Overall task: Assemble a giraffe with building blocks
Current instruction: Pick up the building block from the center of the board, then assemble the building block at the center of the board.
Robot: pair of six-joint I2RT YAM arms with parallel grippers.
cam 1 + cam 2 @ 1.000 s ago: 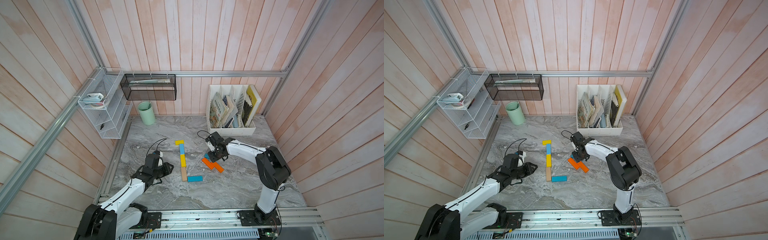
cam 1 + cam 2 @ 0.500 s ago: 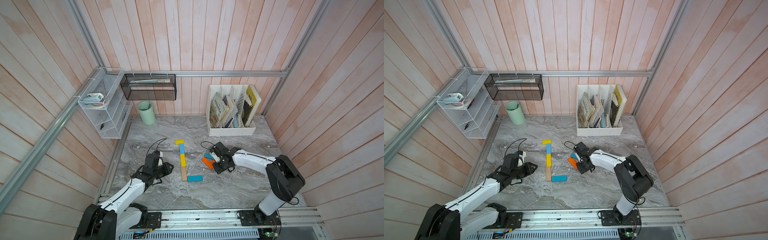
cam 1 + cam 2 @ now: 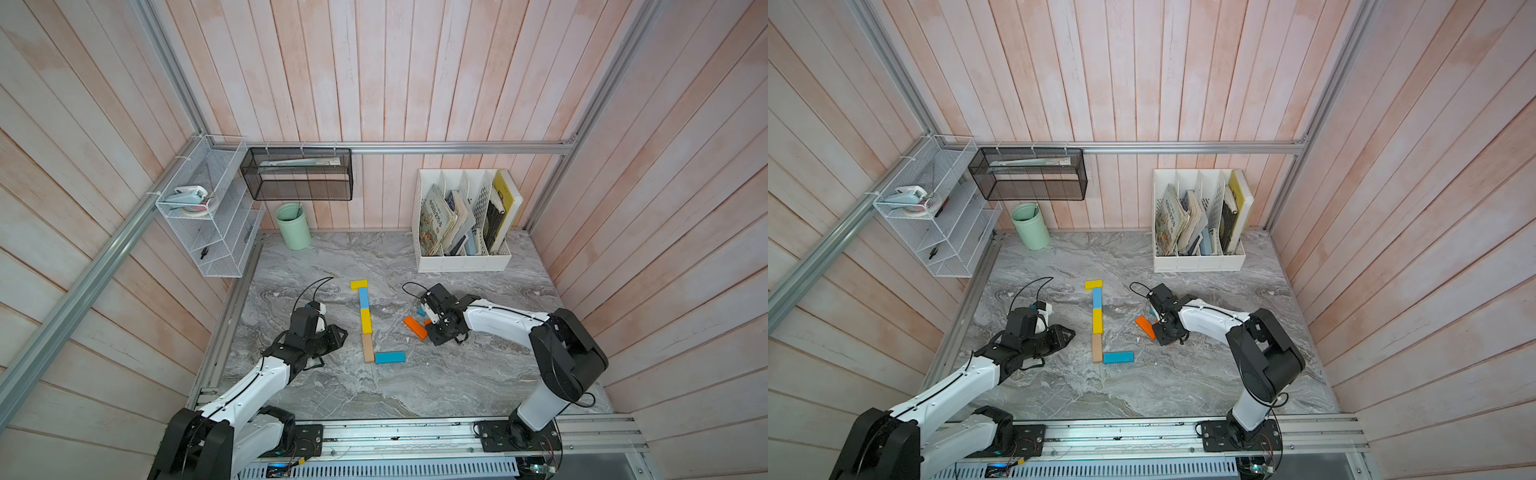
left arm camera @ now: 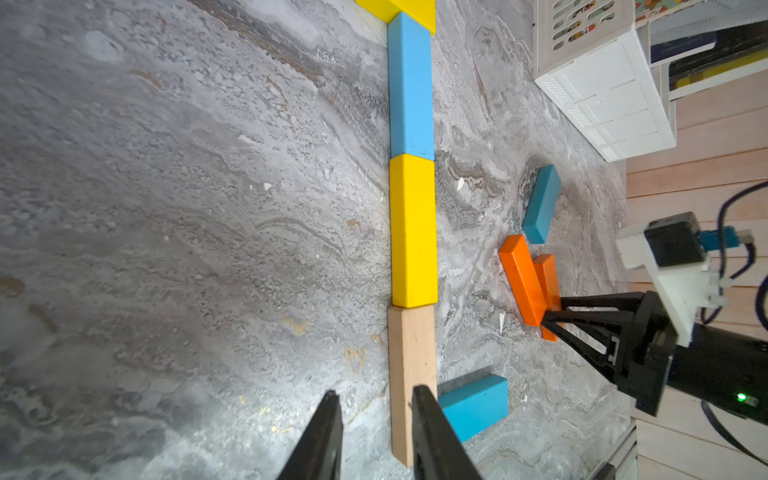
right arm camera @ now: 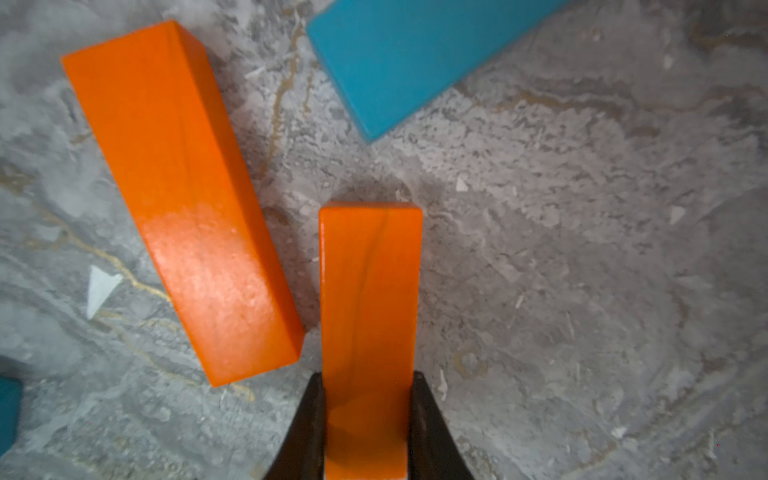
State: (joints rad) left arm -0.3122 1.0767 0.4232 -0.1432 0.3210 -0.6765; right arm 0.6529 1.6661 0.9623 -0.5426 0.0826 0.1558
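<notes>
The giraffe's neck lies flat on the marble: yellow head block [image 3: 358, 284], blue [image 3: 363, 298], yellow [image 3: 366, 321] and tan [image 3: 368, 348] in a line, with a teal block [image 3: 390, 357] branching off at the tan end. To the right, my right gripper [image 5: 368, 376] is shut on the end of an orange block [image 5: 370, 282] down at the table. A second orange block [image 5: 178, 195] lies beside it and a loose teal block [image 5: 415, 54] just beyond. My left gripper [image 4: 375, 391] stands open and empty, low, beside the tan block [image 4: 411, 353].
A white file holder with books [image 3: 463, 259] stands at the back right, with a green cup [image 3: 293, 226] at the back left. White wire shelves [image 3: 208, 216] and a black mesh basket [image 3: 297, 174] hang on the walls. A metal rail [image 3: 395, 432] runs along the front edge.
My right gripper came down onto the loose orange blocks and closed on one of them. The left arm and the laid blocks have not moved.
</notes>
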